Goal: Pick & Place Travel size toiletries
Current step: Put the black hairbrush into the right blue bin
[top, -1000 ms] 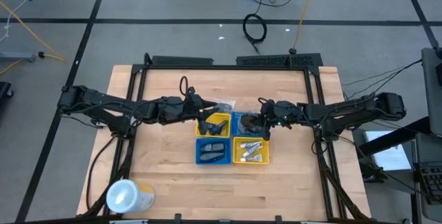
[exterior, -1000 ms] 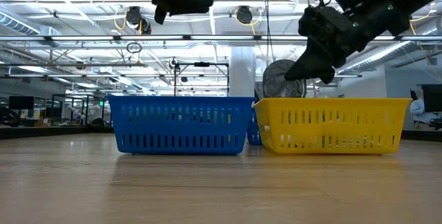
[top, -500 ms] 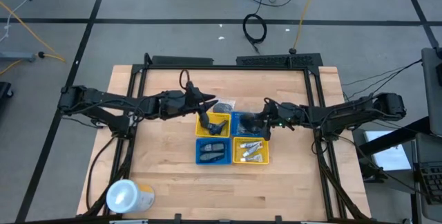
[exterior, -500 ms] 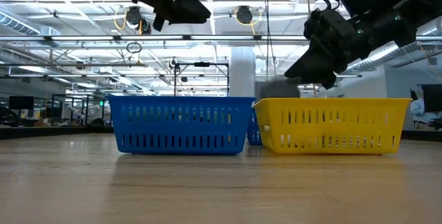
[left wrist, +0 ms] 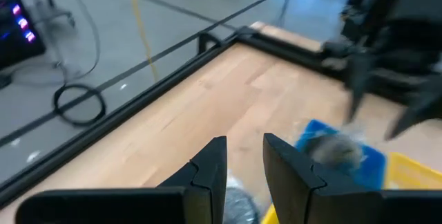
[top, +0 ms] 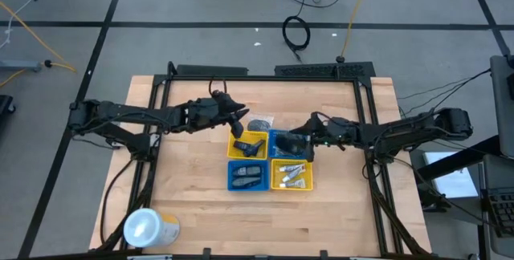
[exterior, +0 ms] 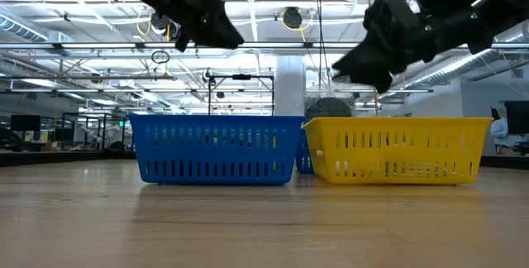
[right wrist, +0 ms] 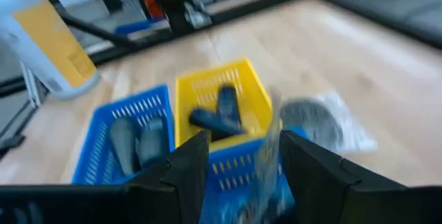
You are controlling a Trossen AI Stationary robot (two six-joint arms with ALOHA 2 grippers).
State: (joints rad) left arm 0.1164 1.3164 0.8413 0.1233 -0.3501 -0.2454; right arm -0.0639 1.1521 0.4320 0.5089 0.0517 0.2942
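Note:
Four small trays stand in a square at the table's middle. The far-left yellow tray [top: 259, 138] holds small dark bottles [right wrist: 219, 112]. The near-left blue tray [top: 233, 181] holds dark grey pieces, and the near-right yellow tray [top: 276, 183] holds white tubes [top: 292, 179]. My right gripper [top: 300, 137] is open above the far-right blue tray [top: 275, 136], and a wrapped grey round piece [exterior: 328, 107] shows blurred just under it in that tray [left wrist: 331, 149]. My left gripper [top: 240, 118] is open and empty above another wrapped round piece [top: 260, 123], which lies on the table beyond the trays.
A large yellow cylinder with a white top [top: 150, 228] lies near the table's near-left corner. A black frame [top: 265, 72] runs along the far edge and down both sides. Bare wood lies on the near side of the trays.
My right gripper has let go of the wrapped round piece, which has dropped into the far-right blue tray, and the gripper has gone up a little. My left gripper has gone from over the far-left yellow tray toward the far edge, to above the wrapped piece on the table.

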